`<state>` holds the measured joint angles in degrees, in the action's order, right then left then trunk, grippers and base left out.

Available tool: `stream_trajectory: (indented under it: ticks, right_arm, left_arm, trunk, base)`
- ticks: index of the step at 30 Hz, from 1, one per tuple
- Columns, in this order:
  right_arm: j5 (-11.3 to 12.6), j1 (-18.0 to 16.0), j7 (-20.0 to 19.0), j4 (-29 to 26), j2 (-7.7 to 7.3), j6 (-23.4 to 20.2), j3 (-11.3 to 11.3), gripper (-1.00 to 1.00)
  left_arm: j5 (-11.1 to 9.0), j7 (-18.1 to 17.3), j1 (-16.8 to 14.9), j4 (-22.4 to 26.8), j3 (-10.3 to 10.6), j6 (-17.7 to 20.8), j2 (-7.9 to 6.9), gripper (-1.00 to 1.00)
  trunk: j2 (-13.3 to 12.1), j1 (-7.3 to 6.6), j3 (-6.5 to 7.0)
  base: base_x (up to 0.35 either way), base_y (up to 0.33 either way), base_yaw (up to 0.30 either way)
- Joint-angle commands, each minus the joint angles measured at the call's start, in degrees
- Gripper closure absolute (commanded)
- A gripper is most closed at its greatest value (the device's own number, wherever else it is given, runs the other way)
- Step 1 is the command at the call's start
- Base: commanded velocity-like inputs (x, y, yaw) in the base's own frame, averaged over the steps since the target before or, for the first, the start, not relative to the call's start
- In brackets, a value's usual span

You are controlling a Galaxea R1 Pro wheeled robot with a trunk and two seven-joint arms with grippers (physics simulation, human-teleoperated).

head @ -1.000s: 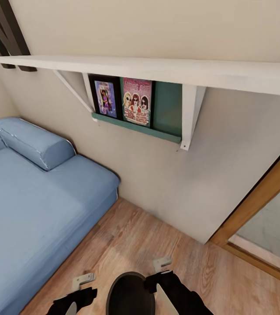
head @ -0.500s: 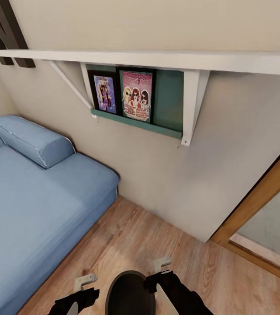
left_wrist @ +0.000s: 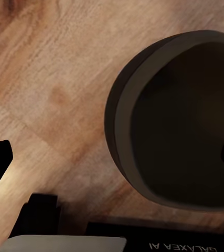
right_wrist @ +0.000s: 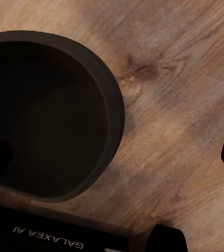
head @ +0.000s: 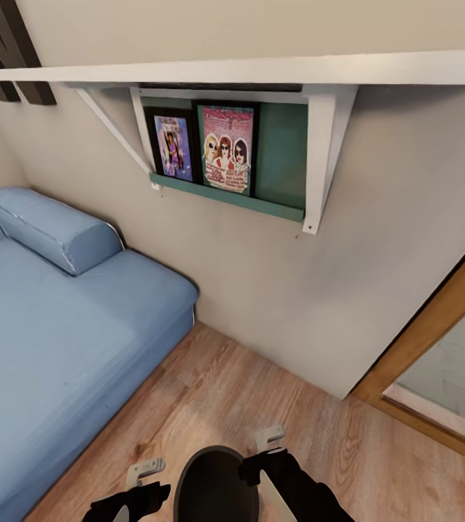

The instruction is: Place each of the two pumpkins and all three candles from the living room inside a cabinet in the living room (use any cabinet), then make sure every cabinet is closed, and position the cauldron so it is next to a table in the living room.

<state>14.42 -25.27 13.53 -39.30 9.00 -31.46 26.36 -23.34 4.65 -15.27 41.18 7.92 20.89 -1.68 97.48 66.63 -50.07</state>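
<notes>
The cauldron (head: 214, 486), a round black pot with a wide dark mouth, sits at the bottom of the head view between my two black arms, above the wood floor. In the left wrist view the cauldron (left_wrist: 180, 126) lies just off to one side of my left gripper (left_wrist: 113, 163), whose fingertips stand far apart, one overlapping the pot's mouth. My right gripper (right_wrist: 113, 160) is spread just as wide beside the cauldron (right_wrist: 49, 115). What bears the pot is hidden. The pumpkins, candles, cabinet and table are out of view.
A blue sofa (head: 51, 326) with a bolster fills the left. A beige wall (head: 276, 290) stands close ahead, with a white shelf (head: 261, 71) and framed pictures (head: 225, 148) on a teal ledge. A wood-framed doorway (head: 435, 341) opens at the right. Wood floor (head: 247, 391) lies in front.
The whole head view has shifted, so the white shelf now shows more from below and the wall looks closer. The cauldron and right arm keep their places relative to each other, while the left arm has come closer to the cauldron.
</notes>
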Motion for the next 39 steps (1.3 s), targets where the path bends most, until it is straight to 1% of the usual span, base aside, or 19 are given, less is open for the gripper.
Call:
stream_trajectory:
  ticks: [1,12,18,29,33,35,39]
  right_arm:
    - [0.60,-0.04,0.54,-0.04,-0.03,-0.18,0.26,-1.00]
    - [0.61,-0.04,0.54,0.77,0.00,-0.11,0.27,-1.00]
    - [0.67,-0.05,0.54,1.76,0.05,1.94,0.28,-1.00]
    - [0.70,-0.04,0.56,1.98,0.05,2.44,0.28,-1.00]
    - [0.76,-0.04,0.54,1.96,0.28,2.50,0.32,-1.00]
    - [0.77,-0.04,0.52,1.95,0.68,2.52,0.34,-1.00]
    - [0.78,-0.06,0.47,1.95,0.91,2.54,0.36,-1.00]
  left_arm:
    - [-0.58,0.47,-0.02,0.06,0.34,0.07,-0.08,-1.00]
    - [-0.34,0.50,-0.02,-0.17,0.35,-0.33,0.24,-1.00]
    - [-0.36,0.81,-0.02,-1.07,0.40,-0.99,0.88,-1.00]
    - [-0.30,1.19,-0.02,-1.27,0.43,-1.91,1.23,-1.00]
    - [-0.30,1.22,-0.02,-1.59,0.43,-2.02,1.36,-1.00]
    - [-0.30,1.23,-0.02,-2.07,0.47,-2.70,1.58,-1.00]
    - [-0.30,1.29,-0.02,-2.30,0.60,-3.17,1.97,-1.00]
  trunk:
    - [0.44,0.22,-0.23]
    - [4.85,2.64,-2.20]
    - [7.26,3.96,-3.28]
    - [11.67,6.37,-5.26]
    - [13.27,7.25,-5.97]
    - [14.07,7.69,-6.33]
    - [15.68,8.57,-7.05]
  base:
    - [0.000,0.000,0.000]
    - [0.000,0.000,0.000]
    - [0.000,0.000,0.000]
    - [0.000,0.000,0.000]
    - [0.000,0.000,0.000]
    - [0.000,0.000,0.000]
    - [0.000,0.000,0.000]
